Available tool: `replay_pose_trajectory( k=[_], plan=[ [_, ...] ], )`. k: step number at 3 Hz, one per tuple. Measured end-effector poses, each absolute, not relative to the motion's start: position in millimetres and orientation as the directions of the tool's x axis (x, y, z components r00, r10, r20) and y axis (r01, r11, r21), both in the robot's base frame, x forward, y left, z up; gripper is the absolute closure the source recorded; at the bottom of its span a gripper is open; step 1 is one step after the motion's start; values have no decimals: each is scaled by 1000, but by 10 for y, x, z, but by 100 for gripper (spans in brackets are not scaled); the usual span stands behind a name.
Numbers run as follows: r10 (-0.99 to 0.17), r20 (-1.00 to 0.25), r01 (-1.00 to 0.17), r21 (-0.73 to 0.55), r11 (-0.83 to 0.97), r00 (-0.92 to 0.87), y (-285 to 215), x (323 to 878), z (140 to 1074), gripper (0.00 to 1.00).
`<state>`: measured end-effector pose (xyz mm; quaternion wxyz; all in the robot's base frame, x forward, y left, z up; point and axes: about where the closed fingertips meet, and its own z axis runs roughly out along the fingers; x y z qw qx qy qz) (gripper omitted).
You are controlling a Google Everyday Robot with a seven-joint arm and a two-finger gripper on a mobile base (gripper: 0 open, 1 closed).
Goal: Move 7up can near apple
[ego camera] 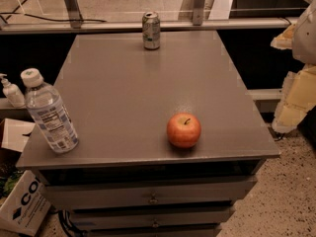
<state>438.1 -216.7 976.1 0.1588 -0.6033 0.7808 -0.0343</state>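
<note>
Grey metal makes up the bench (148,83), a cabinet with a flat top and stacked drawers (153,194) below its front edge. The 7up can (151,30) stands upright at the far edge of the top, a little left of centre, silver lid up and nothing touching it. The apple (183,130) sits near the front edge, somewhat right of centre, red-orange with its dark stem pointing up. Can and apple are well apart, with most of the bench top's depth lying bare between them.

At the front left corner a clear plastic water bottle (49,113) with a white cap stands upright, its labelled base close to the edge. Beyond the bench on the left, a small white pump bottle (12,90) rests on a lower ledge, and a cardboard box (24,206) lies on the floor under that corner.

Off the right side of the bench, the gripper (295,90) shows as pale yellowish and white shapes against the dark background, hanging beside the top and clear of it, far from both can and apple. Its grip is spread wide. It holds nothing that can be seen.
</note>
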Motion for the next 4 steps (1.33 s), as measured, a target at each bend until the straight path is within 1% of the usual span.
replay_pose_trajectory(
  k=[1,2,3,4],
  plan=[
    [-953,-207,-931,-245,270,-222,-2167,4381,9761,0],
    [-937,-275,-925,-248,287,-217,-2035,4694,9632,0],
    [-905,-374,-912,-264,315,-204,-1855,5252,9506,0],
    [-842,-498,-884,-274,378,-205,-1698,5791,9406,0]
  ],
)
